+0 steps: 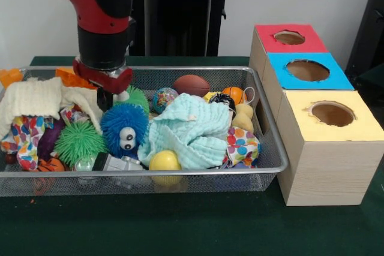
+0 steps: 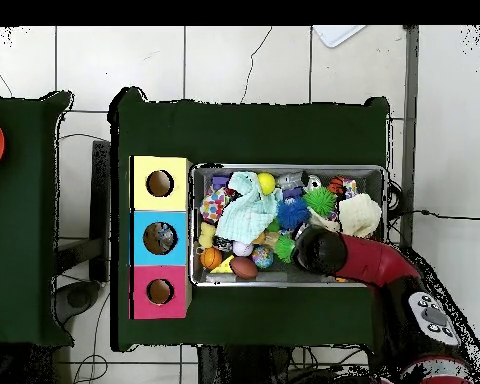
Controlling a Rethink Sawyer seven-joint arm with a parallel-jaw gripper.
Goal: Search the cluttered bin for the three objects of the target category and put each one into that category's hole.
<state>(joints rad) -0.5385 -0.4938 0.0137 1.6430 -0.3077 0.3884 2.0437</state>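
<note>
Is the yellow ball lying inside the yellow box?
No, the yellow ball lies in the wire-mesh basket against the light green cloth, while the yellow box stands outside the basket.

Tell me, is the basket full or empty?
Full. The basket is piled with toys and cloths, like a blue fuzzy ball and a mint cloth.

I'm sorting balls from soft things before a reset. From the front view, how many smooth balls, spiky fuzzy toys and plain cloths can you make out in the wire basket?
Smooth balls: 4 — yellow ball, brown football, orange basketball, speckled globe ball.
Spiky fuzzy toys: 3 — blue, green, second green.
Plain cloths: 2 — mint cloth, cream cloth.
Total: 9; more may be buried.
</note>
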